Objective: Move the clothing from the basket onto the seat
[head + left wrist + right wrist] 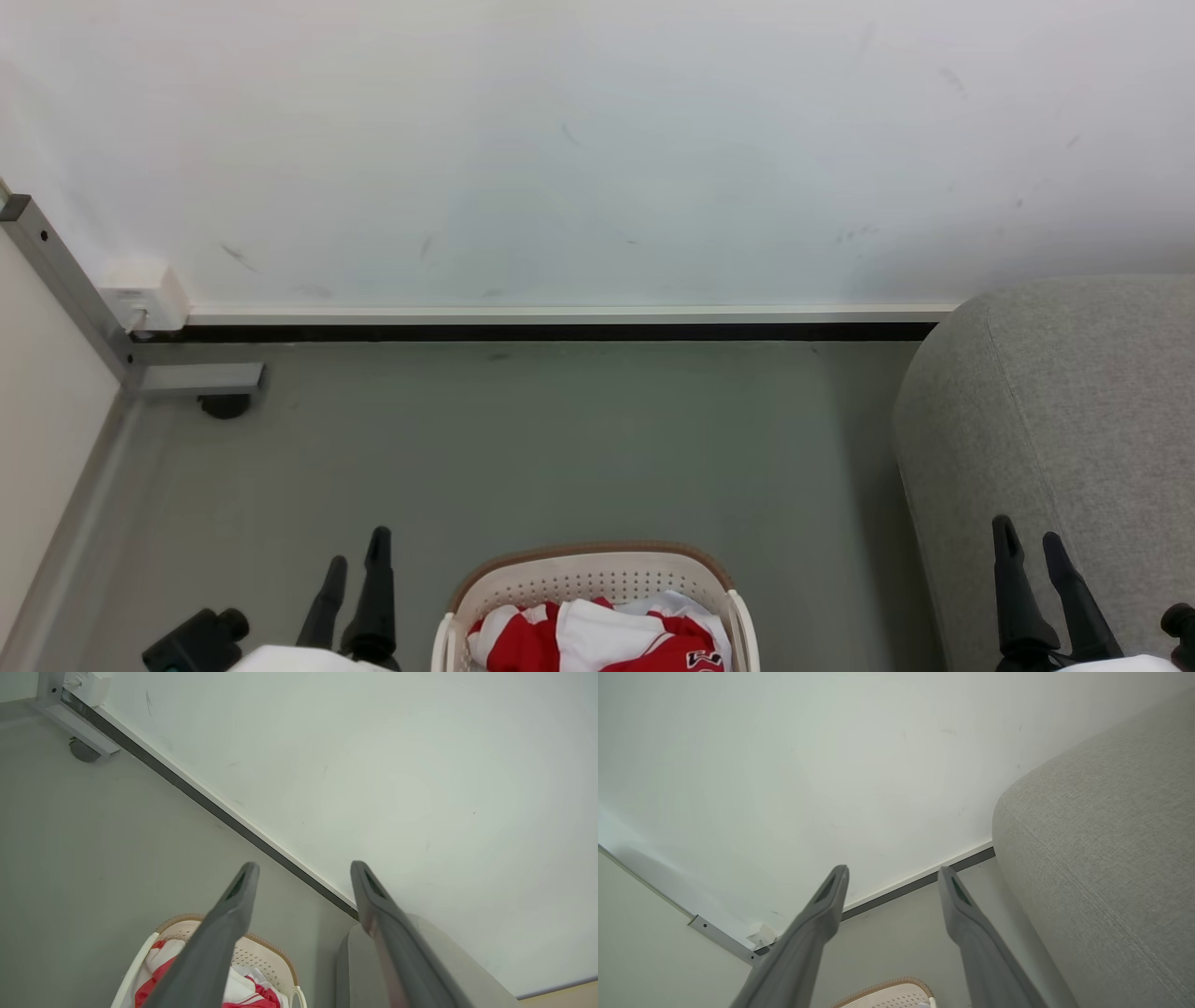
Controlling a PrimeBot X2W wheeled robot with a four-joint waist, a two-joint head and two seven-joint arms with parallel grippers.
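At the bottom centre of the head view, the basket [597, 571] stands on the grey floor [560, 439]. Its brown rim arches over the perforated cream wall, and the clothing [579, 644] is bunched inside, red with white sleeves and a scrap of lettering at the lower right. All the clothing in view lies within the basket walls. Along the right edge of the frame the seat [1074, 420] shows a rounded grey corner, near the basket but apart from it. The left gripper [358, 546] sits at the lower left, just beside the basket, with its jaws released and nothing between them. The right gripper [1027, 530] sits at the lower right, clear of the seat's fabric, with its jaws likewise spread and empty. Across the upper frame runs a pale wall [597, 140] with a dark baseboard [560, 331] below it. A metal frame [56, 280] and a small white box [145, 294] sit at the left.
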